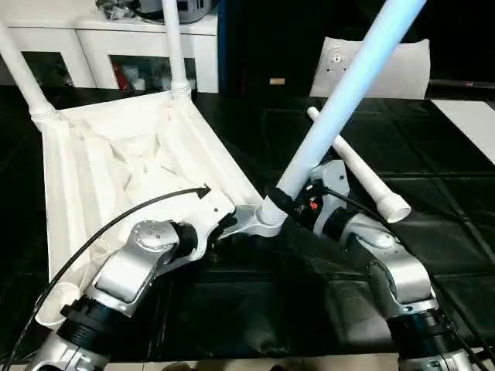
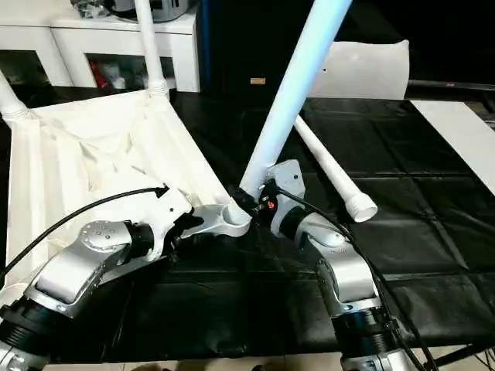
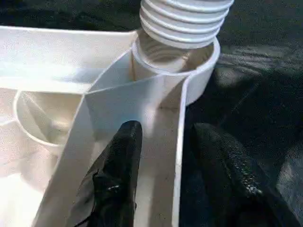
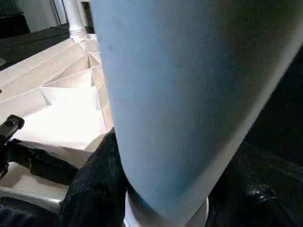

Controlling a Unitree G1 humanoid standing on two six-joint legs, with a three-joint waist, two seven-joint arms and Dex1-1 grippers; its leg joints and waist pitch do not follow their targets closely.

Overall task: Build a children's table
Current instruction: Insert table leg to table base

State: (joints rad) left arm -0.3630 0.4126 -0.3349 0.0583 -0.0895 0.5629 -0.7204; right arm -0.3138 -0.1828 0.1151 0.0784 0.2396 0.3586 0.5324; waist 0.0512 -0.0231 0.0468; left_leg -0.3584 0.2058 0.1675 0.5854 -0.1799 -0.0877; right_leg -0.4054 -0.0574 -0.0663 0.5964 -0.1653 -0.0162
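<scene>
The white table top (image 1: 116, 154) lies upside down on the black surface, ribs facing up. Two legs (image 1: 174, 46) (image 1: 23, 77) stand in its far corner sockets. My right gripper (image 1: 290, 202) is shut on a third leg (image 1: 348, 85) just above its base. This leg leans to the right, with its threaded end (image 3: 184, 19) sitting in the near right corner socket (image 3: 199, 75). My left gripper (image 1: 220, 228) is open astride the top's side wall beside that socket, one finger (image 3: 118, 165) inside the rim and one outside. A fourth leg (image 1: 360, 170) lies loose on the right.
A white cabinet (image 1: 100, 46) with shelves stands behind the table top. A white padded piece (image 1: 402, 69) leans at the back right, and a white sheet (image 1: 472, 124) lies at the right edge. The black cover (image 1: 433, 232) is bare in front of the loose leg.
</scene>
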